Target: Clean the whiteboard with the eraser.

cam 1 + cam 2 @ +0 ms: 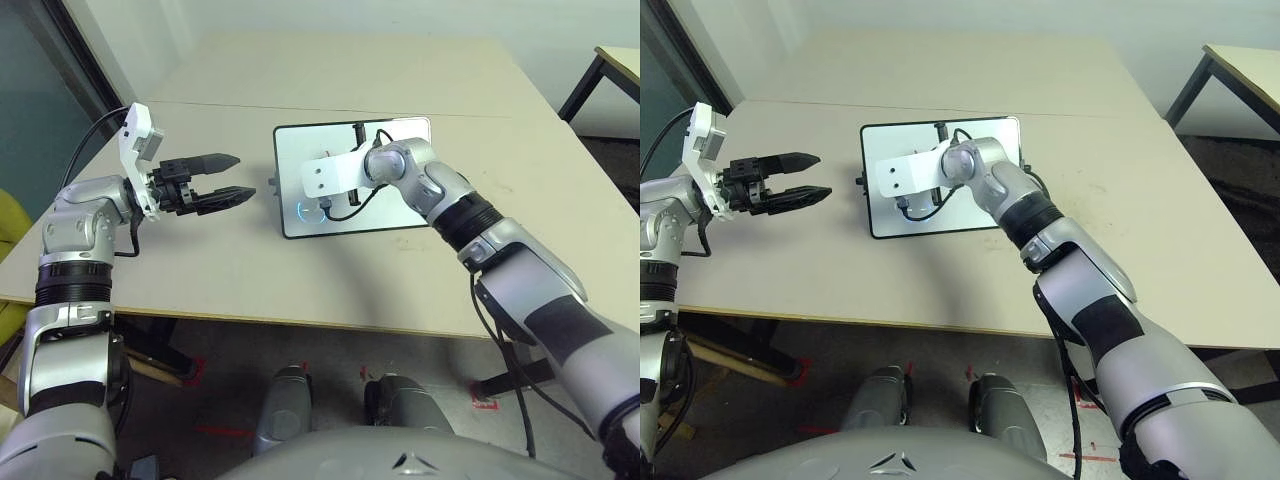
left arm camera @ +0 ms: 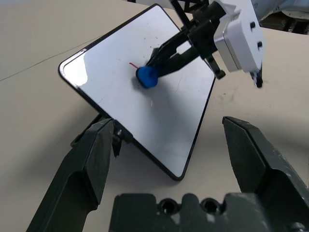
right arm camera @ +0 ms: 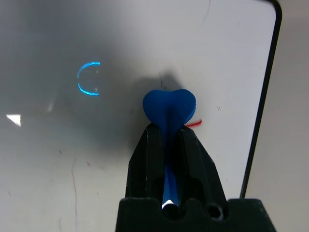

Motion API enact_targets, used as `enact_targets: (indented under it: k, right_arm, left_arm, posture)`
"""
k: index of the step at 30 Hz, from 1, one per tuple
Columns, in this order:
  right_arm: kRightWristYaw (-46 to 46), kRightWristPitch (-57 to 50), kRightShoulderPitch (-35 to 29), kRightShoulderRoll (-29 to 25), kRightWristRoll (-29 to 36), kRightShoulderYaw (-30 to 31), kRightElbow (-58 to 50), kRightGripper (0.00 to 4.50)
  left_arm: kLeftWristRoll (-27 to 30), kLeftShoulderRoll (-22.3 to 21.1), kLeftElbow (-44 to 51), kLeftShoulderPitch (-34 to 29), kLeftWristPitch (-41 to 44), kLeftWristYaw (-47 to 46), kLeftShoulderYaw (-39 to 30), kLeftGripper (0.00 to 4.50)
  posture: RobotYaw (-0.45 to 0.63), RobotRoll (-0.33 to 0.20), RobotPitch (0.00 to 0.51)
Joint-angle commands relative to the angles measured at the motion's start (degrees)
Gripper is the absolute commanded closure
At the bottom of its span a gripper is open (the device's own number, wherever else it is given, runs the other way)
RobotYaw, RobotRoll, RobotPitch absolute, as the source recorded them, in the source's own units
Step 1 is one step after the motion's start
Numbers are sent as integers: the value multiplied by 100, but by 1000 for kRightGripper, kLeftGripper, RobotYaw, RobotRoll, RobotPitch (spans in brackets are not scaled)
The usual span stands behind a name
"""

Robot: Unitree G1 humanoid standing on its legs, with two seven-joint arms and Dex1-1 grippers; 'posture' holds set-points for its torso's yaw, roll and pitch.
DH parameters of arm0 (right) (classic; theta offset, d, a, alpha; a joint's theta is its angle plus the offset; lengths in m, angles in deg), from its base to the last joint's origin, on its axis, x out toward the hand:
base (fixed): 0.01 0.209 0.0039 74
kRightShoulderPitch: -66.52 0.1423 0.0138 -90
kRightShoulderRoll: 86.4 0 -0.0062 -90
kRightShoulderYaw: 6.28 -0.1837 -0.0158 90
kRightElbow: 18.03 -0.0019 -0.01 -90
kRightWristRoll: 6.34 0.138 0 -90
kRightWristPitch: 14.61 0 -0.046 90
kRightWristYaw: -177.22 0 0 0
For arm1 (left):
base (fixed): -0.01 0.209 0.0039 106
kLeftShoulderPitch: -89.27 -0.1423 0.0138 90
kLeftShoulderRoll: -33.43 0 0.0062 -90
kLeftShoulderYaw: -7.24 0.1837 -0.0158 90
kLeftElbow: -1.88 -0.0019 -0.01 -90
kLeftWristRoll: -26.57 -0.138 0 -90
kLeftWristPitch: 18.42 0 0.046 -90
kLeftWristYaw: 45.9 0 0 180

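Note:
The whiteboard [image 1: 372,214] lies on the table in front of me, black-framed, with a faint bluish circle [image 3: 88,79] near one corner. My right gripper [image 3: 168,128] is shut on the small bright blue eraser [image 3: 169,107], whose tip presses on the board beside a short red mark [image 3: 194,123]. In the left wrist view the eraser [image 2: 147,76] sits near the board's middle, under the right gripper's black fingers [image 2: 169,54]. To the left of the board my left gripper [image 1: 226,177] hovers open above the table with nothing between its fingers, pointing at the board's edge.
The beige table [image 1: 200,260] has bare surface on all sides of the board. A second table [image 1: 618,62] stands at the far right. A dark window frame [image 1: 75,55] runs along the left, with a yellow object [image 1: 10,215] below it.

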Motion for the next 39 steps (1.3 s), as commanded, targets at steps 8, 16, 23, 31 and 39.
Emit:
enact_targets:
  k: [8, 16, 23, 31, 39]
  right_arm:
    - [176, -138, -381, -774, 13, -89, -411, 4396]
    - [162, -210, -355, -841, 46, -84, -467, 4399]
    - [76, -149, -129, -388, 3, 36, -308, 4401]
    - [-69, -23, 241, 138, -32, 118, 103, 4403]
    - [-187, 38, 306, -23, -86, 95, 392, 4404]
  left_arm:
    - [-28, 68, -145, 194, -67, 20, 94, 0]
    - [-67, 110, -278, 288, -143, 59, 119, 0]
    - [-52, 99, -241, 235, -157, 42, 83, 0]
    - [-31, 103, -183, 193, -140, 5, 52, 0]
    - [-25, 115, -173, 200, -141, -13, 51, 0]
  posture:
    - [303, 0, 0]
    - [297, 0, 0]
    - [308, 0, 0]
    - [319, 0, 0]
    - [314, 0, 0]
